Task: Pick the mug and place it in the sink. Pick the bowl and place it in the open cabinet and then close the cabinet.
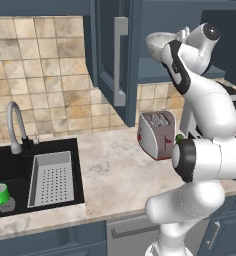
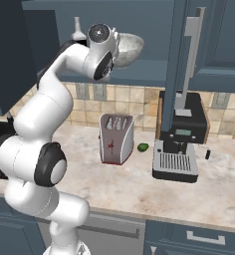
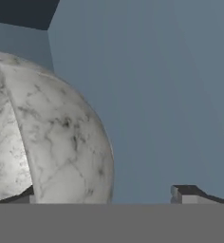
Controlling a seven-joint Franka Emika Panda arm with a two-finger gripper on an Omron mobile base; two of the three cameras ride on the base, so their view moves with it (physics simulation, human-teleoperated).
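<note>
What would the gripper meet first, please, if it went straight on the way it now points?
Probably the marbled bowl: in the hand view it reaches in between the open fingers. The cabinet's blue-grey wall lies farther off, behind the bowl; depth is unclear.

Beige stone-tile backsplash [image 1: 40,75] behind a pale marbled countertop [image 1: 115,175]. Blue-grey lower cupboards [image 2: 189,239] under it. Silver toaster [image 2: 116,138] on the counter, tiny green ball [image 2: 143,147] just beside it, black coffee machine [image 2: 181,137] further right. Even, flat light.
</note>
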